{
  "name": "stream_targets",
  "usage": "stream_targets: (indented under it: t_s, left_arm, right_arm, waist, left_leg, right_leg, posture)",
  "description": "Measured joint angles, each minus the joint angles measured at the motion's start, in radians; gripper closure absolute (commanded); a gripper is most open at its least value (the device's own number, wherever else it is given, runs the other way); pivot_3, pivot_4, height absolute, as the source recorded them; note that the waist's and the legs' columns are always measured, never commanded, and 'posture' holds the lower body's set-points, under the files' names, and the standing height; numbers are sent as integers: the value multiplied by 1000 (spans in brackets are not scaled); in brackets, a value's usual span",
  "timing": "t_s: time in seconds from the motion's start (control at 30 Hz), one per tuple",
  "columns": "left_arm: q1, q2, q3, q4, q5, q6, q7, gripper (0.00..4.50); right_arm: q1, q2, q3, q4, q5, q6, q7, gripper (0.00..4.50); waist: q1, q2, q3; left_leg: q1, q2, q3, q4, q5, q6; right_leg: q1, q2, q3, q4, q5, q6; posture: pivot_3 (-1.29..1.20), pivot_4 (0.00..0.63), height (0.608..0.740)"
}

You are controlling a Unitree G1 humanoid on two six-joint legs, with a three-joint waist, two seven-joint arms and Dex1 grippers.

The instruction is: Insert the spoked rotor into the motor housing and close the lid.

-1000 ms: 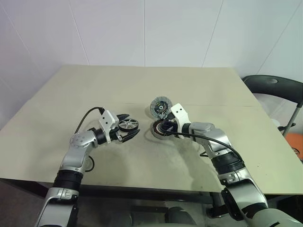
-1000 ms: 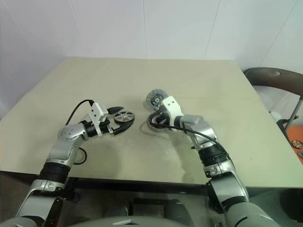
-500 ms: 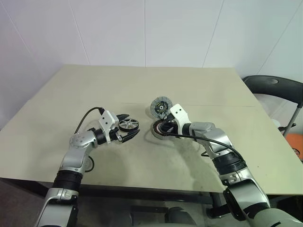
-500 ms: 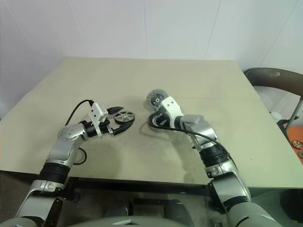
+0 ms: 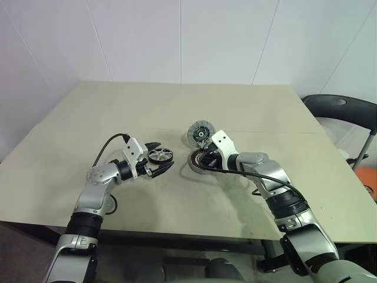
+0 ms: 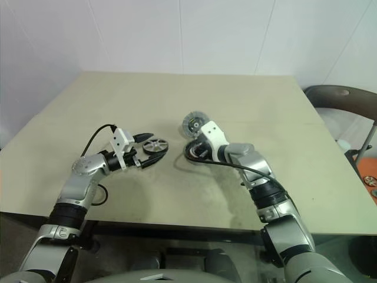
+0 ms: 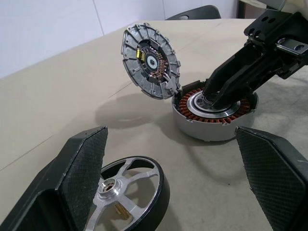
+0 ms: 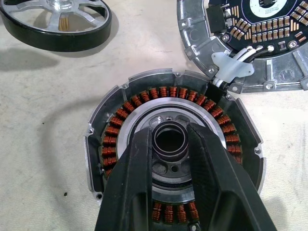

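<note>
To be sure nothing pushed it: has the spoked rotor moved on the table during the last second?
No. The spoked rotor lies at the same spot, the same gap from the seam line across the table behind it.

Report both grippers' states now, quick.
Left gripper: open, jaws on either side of the spoked rotor, not clamped.
Right gripper: jaws slightly open around the centre hub of the motor housing.

Even, bright overhead light; soft shadows fall on the table beneath both arms. Wrist views are sharp mid-frame, with the near jaws slightly blurred at the lower edge.
</note>
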Motion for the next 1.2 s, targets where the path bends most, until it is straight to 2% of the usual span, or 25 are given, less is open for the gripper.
stream_targets:
  t_s: [0.2, 0.43, 0.53, 0.77, 1.07, 1.2]
  left_arm:
    - [3, 0, 0, -2, 0, 0, 2, 0]
    - [9, 0, -2, -6, 2, 0, 3, 0]
    - [9, 0, -3, -6, 9, 0, 4, 0]
    - [10, 0, -7, -6, 18, 0, 7, 0]
    - [10, 1, -8, -6, 20, 0, 7, 0]
    - [11, 1, -8, -6, 21, 0, 7, 0]
  right_arm:
    - [5, 6, -41, 17, 9, 0, -14, 1465]
    - [3, 36, -108, 58, 43, -8, -22, 1465]
    - [4, 37, -109, 60, 43, -14, -25, 2061]
    - [10, 55, -81, 53, 49, -24, -8, 4388]
    - [16, 29, -28, 31, 28, -50, 0, 4475]
    - [26, 49, -75, 35, 58, -47, 0, 4475]
  waist:
    - [-1, 0, 0]
    - [-2, 0, 0]
    - [-2, 0, 0]
    - [0, 0, 0]
    - [0, 0, 0]
    - [0, 0, 0]
  left_leg:
    - [0, 0, 0, 0, 0, 0]
    - [-1, 0, 0, -1, 0, 0]
    - [-1, 0, 0, -1, 0, 0]
    - [-1, 0, 0, 0, 0, 0]
    - [0, 0, 0, 0, 0, 0]
    - [-1, 0, 0, 0, 0, 0]
  right_leg:
    - [0, 0, 0, 0, 0, 0]
    - [1, 0, 0, 0, 0, 0]
    - [0, 0, 0, 0, 0, 0]
    - [0, 0, 0, 0, 0, 0]
    - [-1, 0, 0, -1, -1, -1]
    - [0, 0, 0, -1, -1, -1]
  posture:
    - [0, 0, 740]
    - [0, 0, 740]
    - [0, 0, 740]
    - [0, 0, 740]
    - [0, 0, 740]
    - [0, 0, 740]
